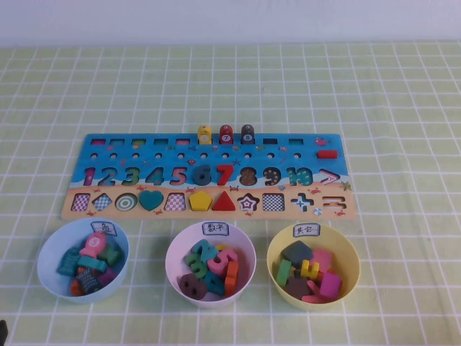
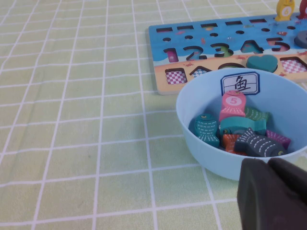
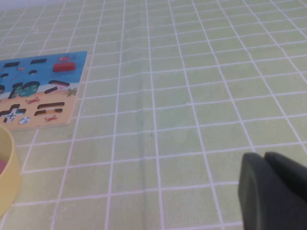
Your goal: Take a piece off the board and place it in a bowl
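Observation:
The red bar piece (image 1: 327, 153) lies flat on the blue strip at the right end of the board (image 1: 216, 148), above the ">" sign. It also shows in the right wrist view (image 3: 62, 67), far from my right gripper (image 3: 263, 158), which is shut and empty over bare cloth to the right of the board (image 3: 29, 72). The yellow bowl (image 1: 271, 261) stands in front of the board's right end and holds several pieces; its rim edge shows in the right wrist view (image 3: 7, 177). My left gripper (image 2: 266, 165) is shut and empty, close to the near side of the pale blue bowl (image 2: 201, 148).
A pale blue bowl (image 1: 45, 252) of fish pieces and a pinkish-white bowl (image 1: 173, 256) of numbers stand left of the yellow one. Three pegs (image 1: 226, 134) stand upright on the board's top row. A green checked cloth (image 1: 403, 94) covers the table.

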`<action>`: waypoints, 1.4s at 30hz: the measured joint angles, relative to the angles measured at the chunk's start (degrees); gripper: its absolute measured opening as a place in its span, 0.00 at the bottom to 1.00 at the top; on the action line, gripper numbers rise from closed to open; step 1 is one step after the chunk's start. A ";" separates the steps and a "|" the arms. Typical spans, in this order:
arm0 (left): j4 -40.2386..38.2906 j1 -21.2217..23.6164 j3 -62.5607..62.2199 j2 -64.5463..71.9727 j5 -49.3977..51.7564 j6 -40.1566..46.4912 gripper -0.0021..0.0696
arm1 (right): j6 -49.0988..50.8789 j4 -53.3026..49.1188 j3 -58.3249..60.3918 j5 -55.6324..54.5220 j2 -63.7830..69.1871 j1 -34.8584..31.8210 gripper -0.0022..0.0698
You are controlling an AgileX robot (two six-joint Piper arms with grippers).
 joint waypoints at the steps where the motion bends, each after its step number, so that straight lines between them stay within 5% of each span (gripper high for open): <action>1: 0.00 0.00 0.00 0.00 0.00 0.00 0.02 | 0.00 0.00 0.00 0.00 0.00 0.00 0.01; 27: 0.00 0.00 0.00 0.00 0.00 0.00 0.02 | 0.00 2.85 0.00 0.00 0.00 0.00 0.01; 30: 0.00 0.00 0.00 0.00 0.00 0.00 0.02 | 0.00 12.70 0.00 0.00 0.00 0.00 0.01; 36: 0.00 0.00 0.00 0.00 0.00 0.00 0.02 | 0.00 49.74 0.00 -0.82 0.00 0.00 0.01; 42: 0.00 0.00 0.00 0.00 0.00 0.00 0.02 | -0.75 53.00 0.00 -0.62 0.00 0.00 0.01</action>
